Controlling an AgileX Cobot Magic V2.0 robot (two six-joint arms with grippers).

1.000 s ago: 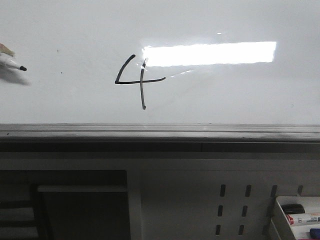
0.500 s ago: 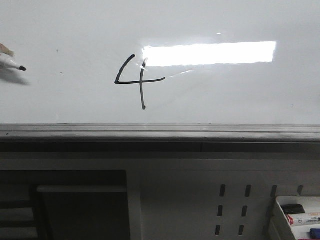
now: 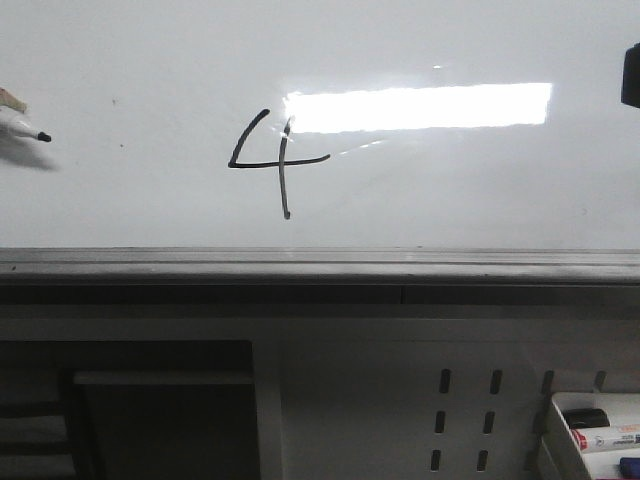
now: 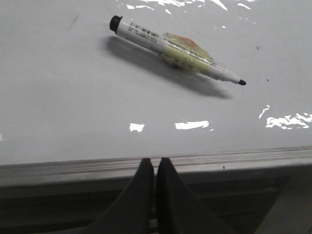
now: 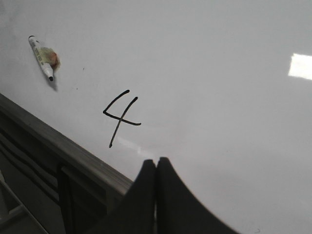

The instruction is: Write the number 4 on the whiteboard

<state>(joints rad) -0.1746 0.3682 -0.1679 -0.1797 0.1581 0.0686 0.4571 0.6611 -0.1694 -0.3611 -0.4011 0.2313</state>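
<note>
A black open-topped number 4 (image 3: 275,160) (image 5: 121,116) is drawn on the glossy whiteboard (image 3: 450,190) (image 4: 73,107) (image 5: 219,97), near the middle. An uncapped marker (image 4: 173,50) (image 5: 44,57) lies flat on the board, far left of the 4; only its black-tipped end (image 3: 38,134) shows in the front view. My left gripper (image 4: 155,163) is shut and empty, over the grey ledge (image 4: 234,161) in front of the marker. Over the board, right of the 4, my right gripper (image 5: 156,162) is also shut and empty. A dark bit of it (image 3: 630,75) shows at the front view's right edge.
A dark grey ledge (image 3: 320,265) runs along the board's near edge. Below it is a grey perforated panel with slots (image 3: 465,420). A white tray (image 3: 560,440) with markers stands at the lower right, and a dark opening (image 3: 150,410) at the lower left.
A dark part of the right arm has come into the front view at the right edge. The marker tip and the 4 have not moved.
</note>
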